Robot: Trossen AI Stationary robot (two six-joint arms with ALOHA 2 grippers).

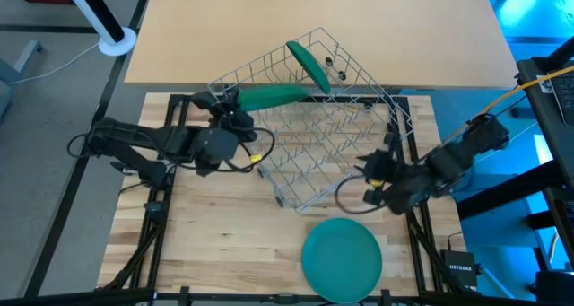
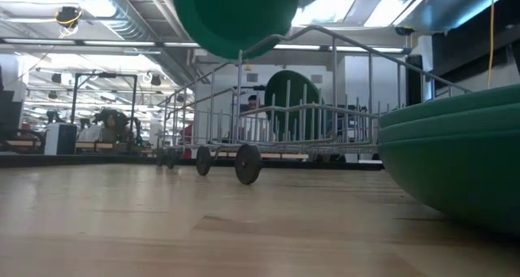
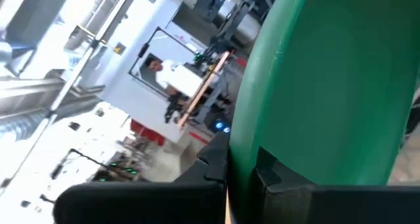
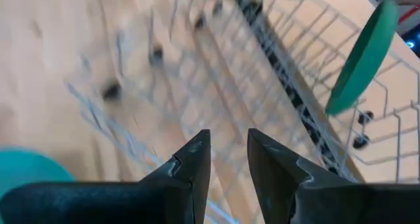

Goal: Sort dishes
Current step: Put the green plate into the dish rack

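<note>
My left gripper (image 1: 239, 107) is shut on a dark-green plate (image 1: 274, 97), held in the air over the left far part of the silver wire rack (image 1: 336, 140). In the low view this plate (image 2: 236, 17) shows at the top. A second green plate (image 1: 309, 65) stands on edge between the rack's wires at its far side, leaning. More green plates (image 1: 341, 259) lie stacked flat on the table near its near edge. My right gripper (image 1: 366, 168) is at the rack's right near side, a little open and empty; its own view (image 4: 228, 148) looks over the rack. My left gripper pinches the plate's rim (image 3: 244, 159) between its two fingers, one finger on each face. The fingers come about level from the table's left. The plate is lifted clear, tilted nearly on edge, and reaches from the fingers toward the table's right, above the rack.
The rack lies askew across the wooden board (image 1: 224, 225), with small wheels (image 2: 248, 163) under it. Cables run beside both arms. A lighter tabletop (image 1: 269, 28) lies beyond the rack. Bare wood shows at the near left.
</note>
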